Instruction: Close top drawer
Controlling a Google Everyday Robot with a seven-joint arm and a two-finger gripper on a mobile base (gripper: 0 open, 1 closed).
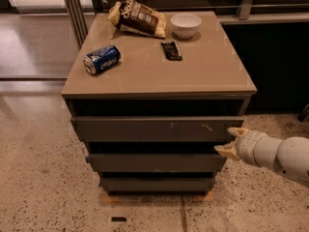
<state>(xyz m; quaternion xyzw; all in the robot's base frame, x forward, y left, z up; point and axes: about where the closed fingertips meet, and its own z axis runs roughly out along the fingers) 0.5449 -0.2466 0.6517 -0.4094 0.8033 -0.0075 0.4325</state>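
Note:
The top drawer (154, 128) is the widest dark grey-brown front of the cabinet, with small pale scratches right of centre. It stands pulled out a little, with a dark gap under the cabinet top. My gripper (231, 141) comes in from the right on a white arm. Its two pale fingertips (235, 131) are spread apart, right at the drawer's right end, at the lower corner of the front. It holds nothing.
On the tan cabinet top (212, 76) lie a blue soda can (101, 59), a chip bag (137, 17), a white bowl (186, 24) and a small dark bar (171, 50). Two narrower drawer fronts (154, 162) sit below. Speckled floor surrounds; a dark counter stands to the right.

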